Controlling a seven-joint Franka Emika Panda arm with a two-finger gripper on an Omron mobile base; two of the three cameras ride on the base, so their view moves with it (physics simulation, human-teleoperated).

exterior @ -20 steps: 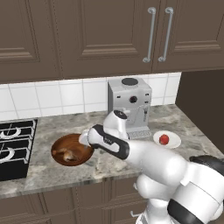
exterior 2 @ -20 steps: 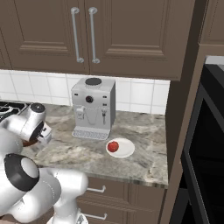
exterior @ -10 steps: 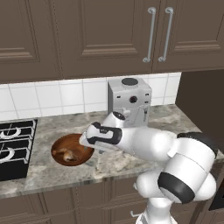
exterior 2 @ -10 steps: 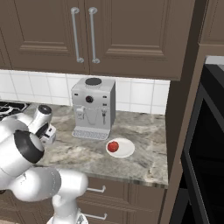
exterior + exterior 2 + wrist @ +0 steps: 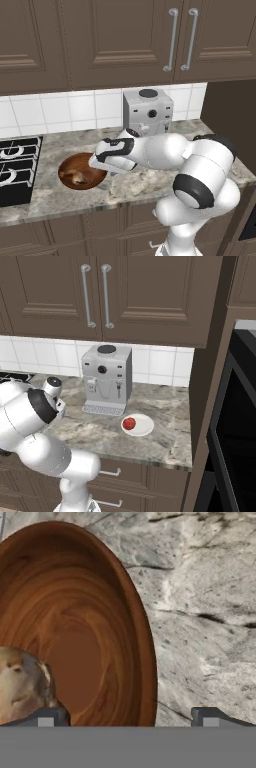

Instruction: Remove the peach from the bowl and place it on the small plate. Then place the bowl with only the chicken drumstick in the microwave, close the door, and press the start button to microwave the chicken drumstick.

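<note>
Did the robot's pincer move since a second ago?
Yes. Its pincer shifted only slightly, and still sits over the brown bowl.

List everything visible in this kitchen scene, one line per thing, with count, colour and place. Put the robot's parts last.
bowl: 1, glossy brown wood, on the counter beside the stove
chicken drumstick: 1, tan-brown, inside the bowl
peach: 1, red, on the small plate
small plate: 1, white, on the counter in front of the coffee machine, towards its right
coffee machine: 1, silver-grey, at the back of the counter against the tiles
stove: 1, black, left end of the counter
counter: 1, grey marbled stone
upper cabinets: dark brown, two silver handles, above the tiles
arm: 1, white with dark joints, reaching left to the bowl
tool: 1, dark tips, open, astride the bowl's rim
</note>
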